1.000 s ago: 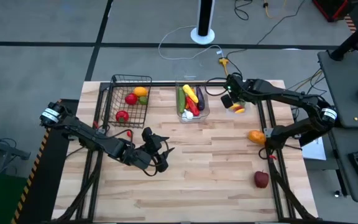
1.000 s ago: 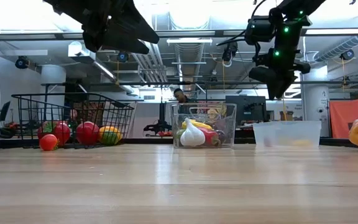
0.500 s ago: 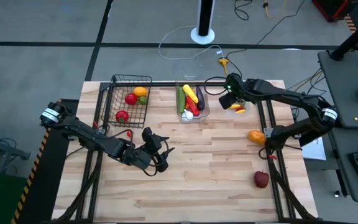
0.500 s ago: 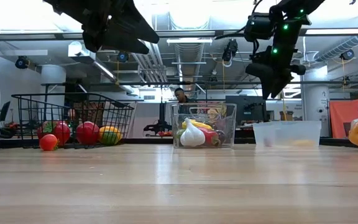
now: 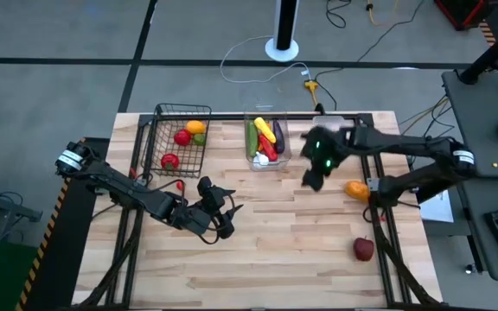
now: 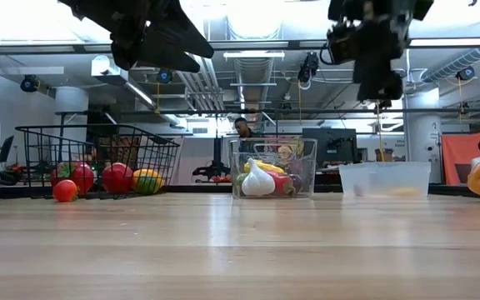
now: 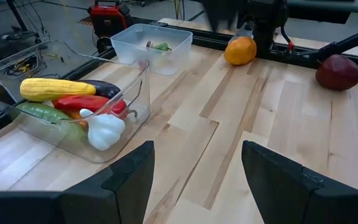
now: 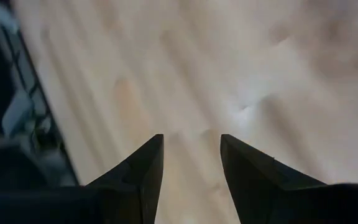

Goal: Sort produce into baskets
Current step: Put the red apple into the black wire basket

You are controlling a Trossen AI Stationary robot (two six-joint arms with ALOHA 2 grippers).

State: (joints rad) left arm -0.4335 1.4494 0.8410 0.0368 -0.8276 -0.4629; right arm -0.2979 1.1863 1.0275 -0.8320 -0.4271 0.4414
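Fingers, right gripper (image 8: 190,180): seen parted in the right wrist view, with only bare worktop between them; nothing is held or touched.
Fingers, left gripper (image 7: 194,180): held apart and empty in the left wrist view, over bare wood.
Right gripper, place: carried above the worktop right of centre in the high view (image 5: 316,164), between the taller clear bin and the orange pepper; judged to be on its way toward the loose produce.
Left gripper, place: parked lower left of centre in the high view (image 5: 219,216), well apart from all produce; judged to be waiting.
Black wire basket (image 5: 164,142): upper left of the worktop; red, orange and green round pieces are kept in it.
Taller clear bin (image 5: 284,155): upper centre; long pieces are laid in it, yellow corn (image 7: 55,89), a red pepper, something green, plus white garlic (image 7: 106,130).
Shallower clear bin (image 7: 135,46): just right of the taller one; a small green piece is seen inside.
Orange pepper (image 5: 357,189): loose on the worktop at centre right, not yet sorted.
Red apple (image 5: 364,249): loose at lower right, near the worktop's edge, not yet sorted.
Progress: judged mostly done, three pieces being left out.
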